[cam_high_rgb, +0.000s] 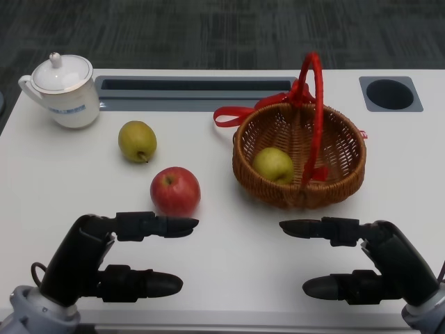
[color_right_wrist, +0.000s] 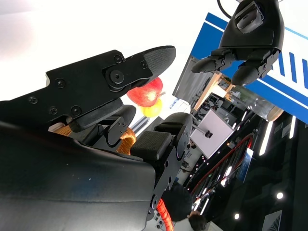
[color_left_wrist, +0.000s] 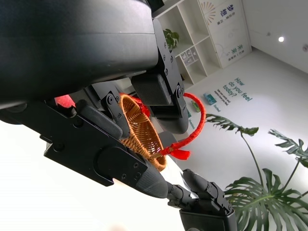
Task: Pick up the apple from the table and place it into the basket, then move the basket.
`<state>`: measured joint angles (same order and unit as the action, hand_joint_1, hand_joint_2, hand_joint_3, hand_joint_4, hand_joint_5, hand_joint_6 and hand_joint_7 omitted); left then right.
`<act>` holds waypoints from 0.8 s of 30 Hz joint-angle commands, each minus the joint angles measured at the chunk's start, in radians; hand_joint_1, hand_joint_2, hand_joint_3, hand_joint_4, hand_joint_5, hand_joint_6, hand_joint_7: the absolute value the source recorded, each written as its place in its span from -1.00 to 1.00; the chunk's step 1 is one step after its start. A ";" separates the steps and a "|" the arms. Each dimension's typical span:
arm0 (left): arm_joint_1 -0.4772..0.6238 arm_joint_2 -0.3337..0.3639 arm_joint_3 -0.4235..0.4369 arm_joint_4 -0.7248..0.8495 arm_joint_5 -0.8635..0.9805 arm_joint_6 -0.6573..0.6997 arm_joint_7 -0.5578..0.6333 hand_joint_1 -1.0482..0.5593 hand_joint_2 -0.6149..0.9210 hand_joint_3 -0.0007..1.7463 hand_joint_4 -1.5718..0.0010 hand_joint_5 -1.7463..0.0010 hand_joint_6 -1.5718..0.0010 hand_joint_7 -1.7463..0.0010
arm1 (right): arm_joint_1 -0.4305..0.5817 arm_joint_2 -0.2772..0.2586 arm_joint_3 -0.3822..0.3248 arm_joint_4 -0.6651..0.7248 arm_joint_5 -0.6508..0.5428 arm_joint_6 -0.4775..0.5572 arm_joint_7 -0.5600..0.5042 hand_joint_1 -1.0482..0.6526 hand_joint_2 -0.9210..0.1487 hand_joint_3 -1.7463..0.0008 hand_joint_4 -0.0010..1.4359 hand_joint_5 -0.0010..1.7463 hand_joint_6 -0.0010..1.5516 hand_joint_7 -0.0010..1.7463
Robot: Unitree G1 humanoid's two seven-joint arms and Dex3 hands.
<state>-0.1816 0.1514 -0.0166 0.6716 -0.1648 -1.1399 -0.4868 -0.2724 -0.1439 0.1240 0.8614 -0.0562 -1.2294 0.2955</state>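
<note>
1. The round red apple (cam_high_rgb: 175,191) lies on the white table (cam_high_rgb: 229,264), a little left of centre in the head view, just above the upper fingers of the left hand (cam_high_rgb: 115,256) with no table showing between them.
2. The left hand sits at the lower left of the head view, its black fingers stretched toward the middle of the picture in two well-separated rows, with nothing between them; it holds nothing.
3. The right hand (cam_high_rgb: 361,261) mirrors it at the lower right, fingers likewise apart and pointing toward the centre, empty, with bare table between the two hands.
4. The round brown wicker basket (cam_high_rgb: 300,154) with a red-wrapped arched handle and a red ribbon stands right of centre, just above the right hand's upper fingers and apart from the apple.
5. A small yellow-green fruit (cam_high_rgb: 273,165) rests inside the basket, against its near-left wall.
6. A yellow-green pear (cam_high_rgb: 137,141) lies on the table up and to the left of the apple, close to it but not touching.
7. A white lidded ceramic cup (cam_high_rgb: 62,90) with a handle stands at the upper left.
8. A grey recessed slot (cam_high_rgb: 195,92) runs along the table's far edge, and a grey square plate with a round hole (cam_high_rgb: 390,93) sits at the upper right.
</note>
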 commanded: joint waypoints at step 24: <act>-0.094 0.044 0.131 0.023 0.554 -0.062 0.430 -0.72 0.84 -0.99 0.77 1.00 0.68 1.00 | -0.008 -0.012 -0.009 0.006 0.009 -0.010 -0.004 -0.51 -0.84 1.00 0.13 -1.00 -0.10 -1.00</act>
<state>-0.2453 0.1697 0.1003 0.6743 0.3314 -1.1916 -0.1204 -0.2732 -0.1450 0.1236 0.8646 -0.0547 -1.2306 0.2934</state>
